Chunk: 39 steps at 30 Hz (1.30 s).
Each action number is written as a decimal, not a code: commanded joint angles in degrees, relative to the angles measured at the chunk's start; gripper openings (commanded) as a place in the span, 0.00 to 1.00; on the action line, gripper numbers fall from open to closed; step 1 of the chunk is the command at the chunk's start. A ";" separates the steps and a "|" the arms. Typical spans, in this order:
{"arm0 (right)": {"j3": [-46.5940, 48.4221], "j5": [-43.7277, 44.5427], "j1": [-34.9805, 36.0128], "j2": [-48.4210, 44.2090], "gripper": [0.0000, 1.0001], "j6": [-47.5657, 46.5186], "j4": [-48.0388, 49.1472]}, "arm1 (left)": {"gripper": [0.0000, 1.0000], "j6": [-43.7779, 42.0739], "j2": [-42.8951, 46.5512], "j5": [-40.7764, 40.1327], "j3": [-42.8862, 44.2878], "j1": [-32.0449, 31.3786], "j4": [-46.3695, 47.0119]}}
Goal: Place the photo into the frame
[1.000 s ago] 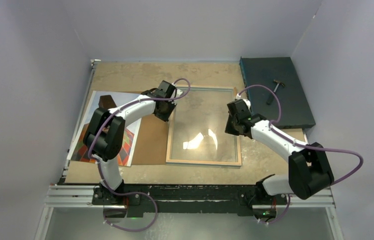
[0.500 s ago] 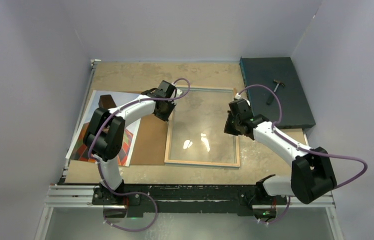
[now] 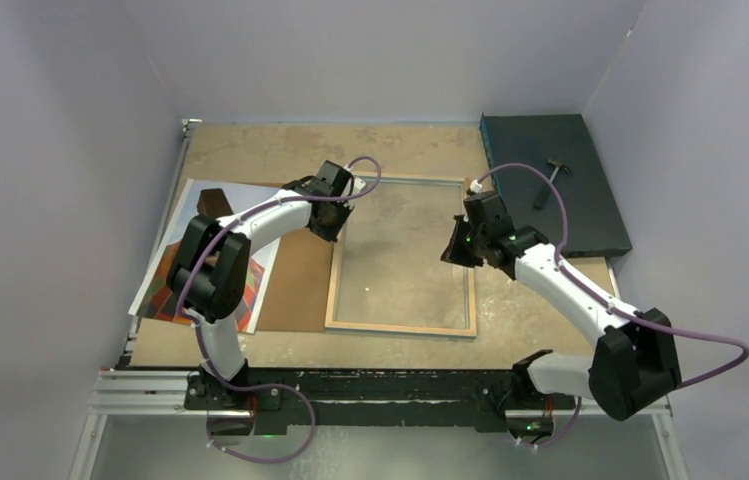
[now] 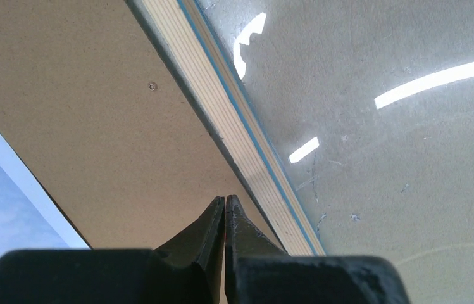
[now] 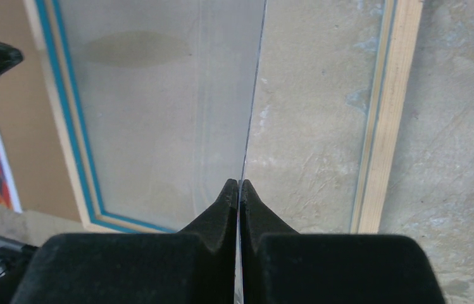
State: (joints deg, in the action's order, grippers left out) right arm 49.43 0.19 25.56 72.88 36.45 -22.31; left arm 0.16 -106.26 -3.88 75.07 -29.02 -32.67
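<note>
**A:** Wide bare strip of surface [image 3: 280, 145] along the far side, so plenty of passage there!

**B:** Far right corner is blocked, though: a dark slab [image 3: 590, 215] with a hammer [image 3: 547, 180] on it.

**A:** The middle is taken. The frame [image 3: 400, 327] lies flat, and the right hand [image 5: 239, 185] pinches a glass pane [image 5: 158, 126] by its edge over it.

**B:** And the left hand [image 4: 224, 201], closed, sits just beside the frame's left rail, above the backing board [image 3: 300, 280]. The photo [image 3: 155, 295] fills the left side.

**A:** That leaves narrow lanes along the near edge and between frame and slab.

Soft overhead light, faint shadows, white glare streaks on glass pane [image 4: 399, 164] over frame [image 4: 229, 120]
</note>
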 commanded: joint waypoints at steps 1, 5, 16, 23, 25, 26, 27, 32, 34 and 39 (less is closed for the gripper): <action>3.12 -5.34 0.21 -2.02 0.00 0.67 -2.26 | 0.01 -1.53 0.48 -0.44 -0.03 0.27 1.11; 2.83 -6.90 0.03 -2.10 0.00 1.29 -1.87 | 0.00 -1.76 0.43 -0.60 -0.18 0.27 1.11; 0.35 -10.80 -0.72 -7.32 0.00 2.49 2.31 | 0.00 -2.01 0.56 -1.04 -0.43 0.50 1.02; 0.23 -13.51 -1.45 -7.41 0.00 2.66 2.89 | 0.00 -2.36 1.10 -0.70 -0.46 2.19 0.67; 0.30 -15.12 -1.65 -6.69 0.00 2.81 3.25 | 0.00 -2.45 1.04 -0.79 -0.84 2.29 0.67; 0.19 -15.61 -1.70 -6.31 0.00 2.87 3.50 | 0.00 -2.53 1.01 -0.78 -0.99 2.30 0.72; 0.08 -16.14 -1.80 -6.33 0.00 3.07 3.84 | 0.00 -2.54 0.97 -0.71 -1.24 2.34 0.82; -0.86 -18.20 -2.26 -6.78 0.00 3.98 5.99 | 0.00 -2.48 0.37 -0.03 -2.40 2.30 1.45; -1.66 -18.93 -2.40 -6.82 0.00 4.21 7.00 | 0.00 -2.43 -0.07 0.33 -2.70 2.25 1.54; -4.73 -21.58 -3.26 -8.10 0.00 5.83 10.36 | 0.00 -2.01 0.16 1.47 -3.85 2.30 2.85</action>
State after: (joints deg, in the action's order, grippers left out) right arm 47.09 -16.49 22.85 66.54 40.51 -16.03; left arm -1.32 -106.28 -3.81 72.10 -26.85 -32.14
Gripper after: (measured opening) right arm 0.005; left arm 0.003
